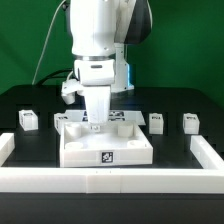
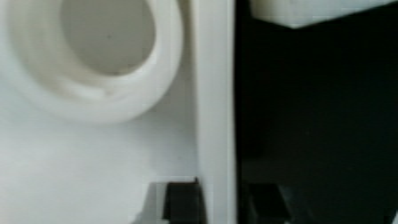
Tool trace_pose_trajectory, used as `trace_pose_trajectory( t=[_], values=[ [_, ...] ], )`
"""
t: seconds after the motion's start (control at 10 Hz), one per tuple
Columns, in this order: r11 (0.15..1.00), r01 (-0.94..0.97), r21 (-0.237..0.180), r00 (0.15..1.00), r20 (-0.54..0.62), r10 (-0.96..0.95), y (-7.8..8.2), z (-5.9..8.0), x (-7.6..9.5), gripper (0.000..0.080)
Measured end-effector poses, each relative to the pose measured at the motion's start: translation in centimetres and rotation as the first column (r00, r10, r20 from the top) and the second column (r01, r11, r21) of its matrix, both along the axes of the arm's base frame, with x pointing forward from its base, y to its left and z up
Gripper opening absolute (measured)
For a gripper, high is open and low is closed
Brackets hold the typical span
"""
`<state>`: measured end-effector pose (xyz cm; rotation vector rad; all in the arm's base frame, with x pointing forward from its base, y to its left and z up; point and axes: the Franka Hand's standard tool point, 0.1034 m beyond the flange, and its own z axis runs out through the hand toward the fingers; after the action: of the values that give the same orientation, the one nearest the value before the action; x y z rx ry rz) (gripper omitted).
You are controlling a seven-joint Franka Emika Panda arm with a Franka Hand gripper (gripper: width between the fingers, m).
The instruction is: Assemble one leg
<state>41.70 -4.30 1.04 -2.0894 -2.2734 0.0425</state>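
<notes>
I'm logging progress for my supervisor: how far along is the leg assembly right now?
Done: nothing that shows. The legs lie loose on the table, and the socket seen in the wrist view is empty. In hand: the end effector straddles the edge of the panel and carries no leg. Left: picking up one leg and seating it in a socket.

Legs: four counted for certain. First leg point(image 1: 28, 119) and second leg sit at 9 o'clock of the panel point(image 1: 80, 150); third leg point(image 1: 157, 122) and fourth leg point(image 1: 190, 122) at 3 o'clock. Panel: one. Gripper point(image 1: 97, 122): one. White fence point(image 1: 110, 178): one.
</notes>
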Motion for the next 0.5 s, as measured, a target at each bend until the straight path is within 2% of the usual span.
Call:
trace_pose_trajectory(
  t=[0.5],
  values=[
    [1.000,0.000,0.000,1.000,0.012,0.000,0.00,0.08,0.24,0.0061]
  ],
)
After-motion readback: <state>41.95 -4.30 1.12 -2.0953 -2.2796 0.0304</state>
